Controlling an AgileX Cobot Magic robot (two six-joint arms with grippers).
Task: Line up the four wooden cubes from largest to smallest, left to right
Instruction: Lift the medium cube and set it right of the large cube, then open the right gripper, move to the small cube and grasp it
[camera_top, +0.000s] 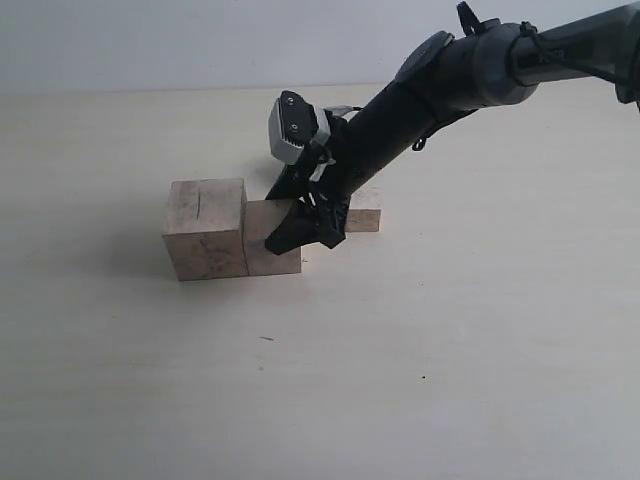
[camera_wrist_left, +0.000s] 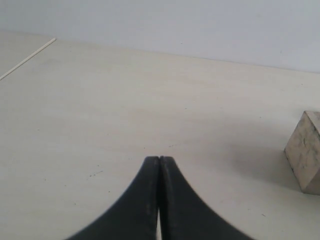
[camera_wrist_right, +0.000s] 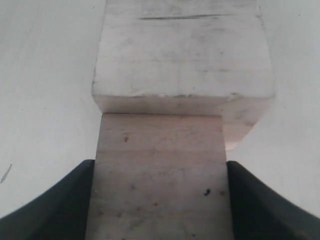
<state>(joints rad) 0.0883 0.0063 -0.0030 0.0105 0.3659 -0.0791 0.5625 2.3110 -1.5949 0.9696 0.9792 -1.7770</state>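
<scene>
The largest cube (camera_top: 205, 228), with a thin dark scratch on top, stands at the left of the row. The second cube (camera_top: 266, 240) stands flush against its right side. My right gripper (camera_top: 305, 238) reaches down from the upper right and is shut on this second cube (camera_wrist_right: 160, 175); both black fingers (camera_wrist_right: 65, 200) press its sides, and the largest cube (camera_wrist_right: 182, 55) stands just beyond. A smaller cube (camera_top: 365, 213) shows partly behind the right arm. My left gripper (camera_wrist_left: 159, 158) is shut on nothing, high over the table, with a cube (camera_wrist_left: 305, 152) at the view's edge.
The pale table (camera_top: 450, 350) stretches wide in front of and to both sides of the cubes. The right arm (camera_top: 470, 75) slants across the upper right. The table's far edge meets a plain wall (camera_top: 150, 40). The left arm is out of the exterior view.
</scene>
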